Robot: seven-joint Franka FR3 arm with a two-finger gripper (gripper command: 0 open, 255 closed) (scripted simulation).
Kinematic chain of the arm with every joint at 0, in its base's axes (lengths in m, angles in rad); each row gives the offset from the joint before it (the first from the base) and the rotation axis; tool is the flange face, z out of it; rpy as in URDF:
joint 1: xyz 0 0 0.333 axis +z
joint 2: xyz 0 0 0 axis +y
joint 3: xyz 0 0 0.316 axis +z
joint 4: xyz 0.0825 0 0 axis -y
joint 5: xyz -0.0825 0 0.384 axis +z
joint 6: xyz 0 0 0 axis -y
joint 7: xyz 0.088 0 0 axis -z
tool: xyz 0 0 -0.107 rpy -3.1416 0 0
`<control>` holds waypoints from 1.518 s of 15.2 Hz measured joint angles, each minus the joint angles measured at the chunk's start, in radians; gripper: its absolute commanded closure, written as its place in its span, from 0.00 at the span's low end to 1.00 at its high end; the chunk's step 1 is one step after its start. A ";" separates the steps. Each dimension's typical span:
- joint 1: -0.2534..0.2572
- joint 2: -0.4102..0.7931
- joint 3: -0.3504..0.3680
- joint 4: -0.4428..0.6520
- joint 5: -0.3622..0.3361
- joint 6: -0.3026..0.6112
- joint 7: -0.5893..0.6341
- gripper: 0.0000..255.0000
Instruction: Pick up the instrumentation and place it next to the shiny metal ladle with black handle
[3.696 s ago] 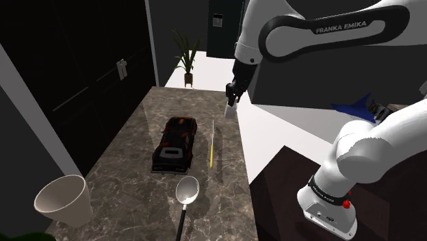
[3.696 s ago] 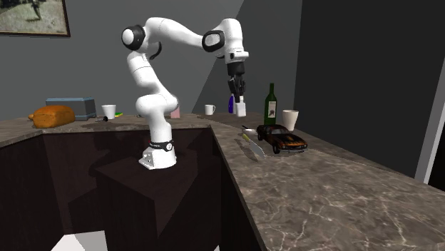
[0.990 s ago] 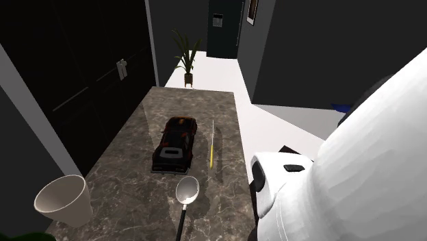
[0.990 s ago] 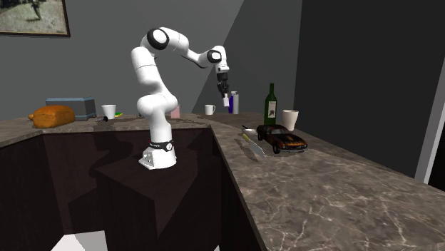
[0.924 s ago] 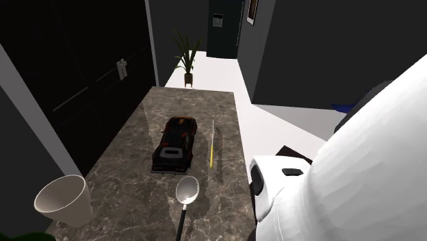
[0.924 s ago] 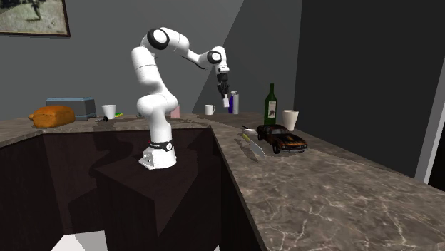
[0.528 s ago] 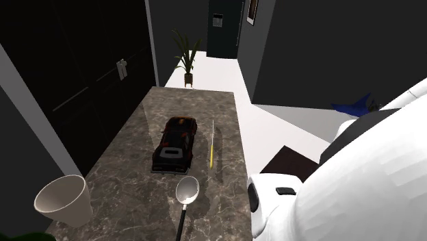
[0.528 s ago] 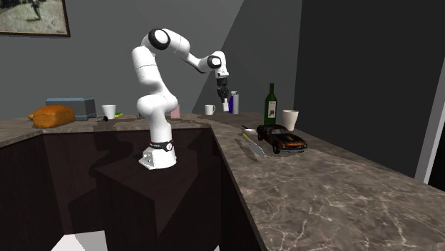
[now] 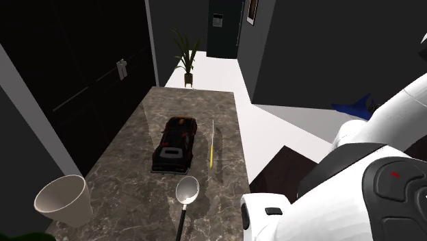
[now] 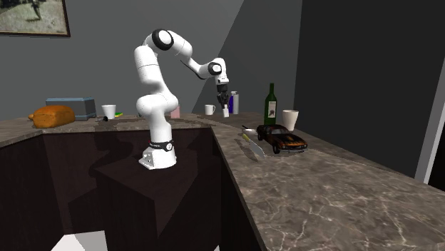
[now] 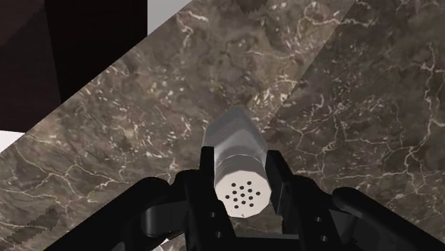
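My black gripper [image 11: 242, 175] is shut on a white cylinder [image 11: 238, 150] whose near end is dotted with small holes; one finger presses each side. In the second exterior view the gripper [image 10: 225, 108] hangs low over the back counter with the cylinder [image 10: 225, 112] pointing down, close to a blue-and-white bottle [image 10: 234, 102]. The shiny ladle [image 9: 187, 190] with its black handle lies on the marble counter [image 9: 130, 171] near that counter's front end. It shows again as the ladle [image 10: 254, 148] beside the toy car.
A dark toy car [image 9: 175, 142] and a yellow-handled knife lie just beyond the ladle. A white cup [image 9: 63, 199] stands at the shoulder view's lower left. A green bottle [image 10: 270, 105], white cup [image 10: 289, 118] and small mug [image 10: 210, 110] stand on the counter.
The arm has swung from above the car's counter towards the back counter and lowered, carrying the white cylinder. In the shoulder view its white links have shifted lower and to the right.
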 measured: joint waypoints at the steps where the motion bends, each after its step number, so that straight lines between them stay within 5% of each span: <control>1: -0.005 0.006 0.008 -0.009 -0.004 0.012 0.004 1.00; 9: -0.095 0.089 0.126 -0.068 -0.086 0.120 0.076 1.00; 12: -0.179 0.150 0.220 -0.084 -0.159 0.160 0.132 1.00; 18: -0.193 0.159 0.237 -0.088 -0.170 0.168 0.142 1.00; 19: -0.193 0.159 0.237 -0.088 -0.170 0.168 0.142 0.00; 23: -0.193 0.159 0.237 -0.088 -0.170 0.168 0.142 0.00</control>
